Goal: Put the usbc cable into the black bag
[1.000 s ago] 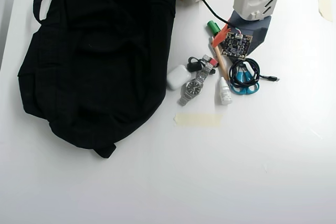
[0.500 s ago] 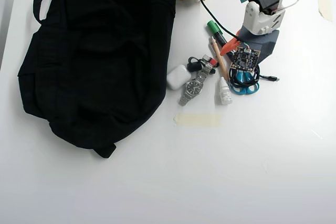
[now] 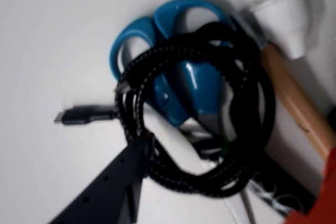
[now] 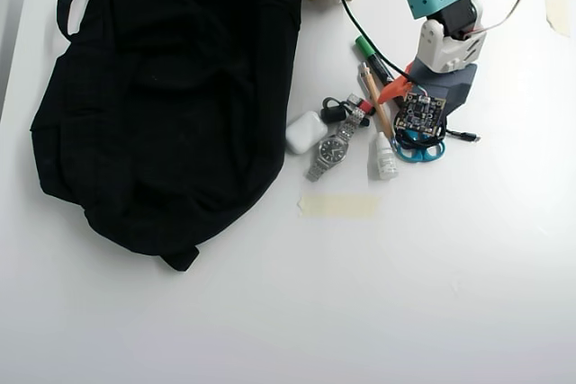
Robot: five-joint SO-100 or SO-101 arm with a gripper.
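Your gripper is hanging directly over the usbc cable, and in the wrist view its dark finger is pressing its tip against the outer edge of the coil at the lower left. A sliver of orange at the bottom right corner is probably the other finger, sitting on the far side of the coil, so the jaws are looking spread wide around the cable; you can't tell whether they are closing on it. The cable is lying coiled on the handles of the blue scissors, its small plug sticking out to the left in the wrist view. A wooden stick is lying just beside the coil.

In the overhead view the black bag is sprawling well apart, at the left of the white table. A wristwatch and a white case are sitting between bag and gripper.
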